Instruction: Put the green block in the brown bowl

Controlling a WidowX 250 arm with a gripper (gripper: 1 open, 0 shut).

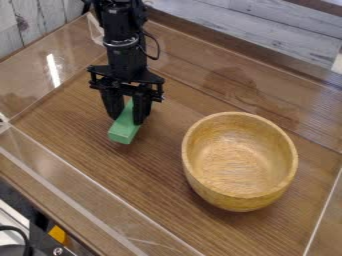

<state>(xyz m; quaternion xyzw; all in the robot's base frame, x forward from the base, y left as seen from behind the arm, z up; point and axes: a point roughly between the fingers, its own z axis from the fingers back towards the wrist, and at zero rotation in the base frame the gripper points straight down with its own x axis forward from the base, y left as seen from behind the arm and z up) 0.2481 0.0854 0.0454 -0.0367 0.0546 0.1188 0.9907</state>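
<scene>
The green block (123,128) lies on the wooden table, left of centre, its upper end between my fingers. My gripper (124,113) points straight down over it, with both black fingers (108,106) closed against the block's sides. The block's lower end still rests on the tabletop. The brown bowl (239,158) stands empty to the right of the block, about a hand's width away.
The wooden table (80,185) has a clear raised wall along its front and left edges. A pale plank wall runs behind at the top. Dark equipment with a yellow patch (54,238) sits at the bottom left corner.
</scene>
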